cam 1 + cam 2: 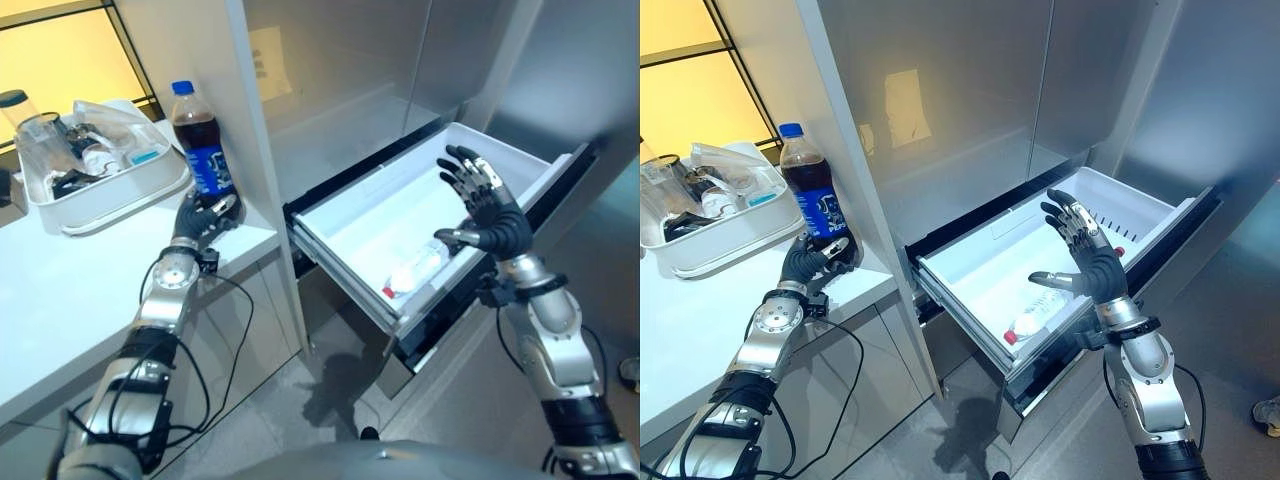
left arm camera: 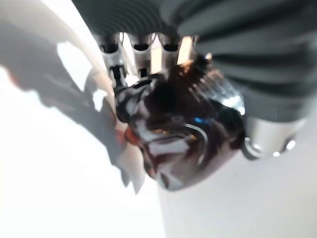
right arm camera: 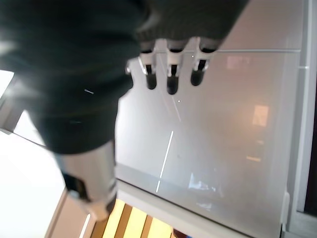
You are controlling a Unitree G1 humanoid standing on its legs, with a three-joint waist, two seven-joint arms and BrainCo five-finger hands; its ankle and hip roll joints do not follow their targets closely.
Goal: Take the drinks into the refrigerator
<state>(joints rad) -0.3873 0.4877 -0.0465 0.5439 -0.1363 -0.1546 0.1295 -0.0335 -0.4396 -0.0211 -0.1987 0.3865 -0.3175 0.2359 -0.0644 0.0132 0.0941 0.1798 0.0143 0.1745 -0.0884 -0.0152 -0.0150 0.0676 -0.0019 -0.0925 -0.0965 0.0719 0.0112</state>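
Note:
A dark cola bottle (image 1: 201,148) with a blue cap and blue label stands upright on the white counter (image 1: 60,300), right beside the refrigerator's side panel. My left hand (image 1: 203,219) is shut on its base; the left wrist view shows the fingers (image 2: 130,64) curled round the dark bottle bottom (image 2: 178,134). The refrigerator's white drawer (image 1: 345,245) is pulled out. A clear water bottle (image 1: 415,270) with a red cap lies on its side inside. My right hand (image 1: 1088,255) hovers open above the drawer, fingers spread and holding nothing.
A white tray (image 1: 140,195) holding a clear cup, plastic wrap and small items sits at the back left of the counter. The grey refrigerator doors (image 1: 970,100) above the drawer are closed. Grey floor lies below the drawer.

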